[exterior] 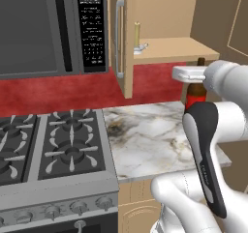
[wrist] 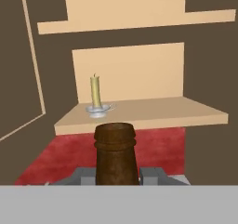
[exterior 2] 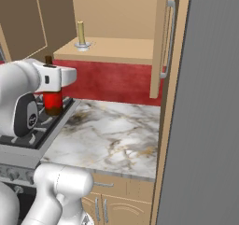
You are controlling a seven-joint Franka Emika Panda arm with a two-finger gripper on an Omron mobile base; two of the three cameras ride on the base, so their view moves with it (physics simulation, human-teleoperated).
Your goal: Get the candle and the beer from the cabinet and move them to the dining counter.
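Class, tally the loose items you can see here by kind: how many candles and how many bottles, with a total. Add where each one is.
Candles: 1, the candle upright in its holder on the cabinet floor.
Bottles: 1, the beer held in the gripper, its jaws shut on it, outside the cabinet.
Total: 2

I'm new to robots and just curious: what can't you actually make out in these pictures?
- Beer: left base view, mostly behind the arm.
- Beer's lower body: hand view, cut off below the gripper.
- Candle holder: right base view, too small for detail.
- Microwave keypad: too small to read.
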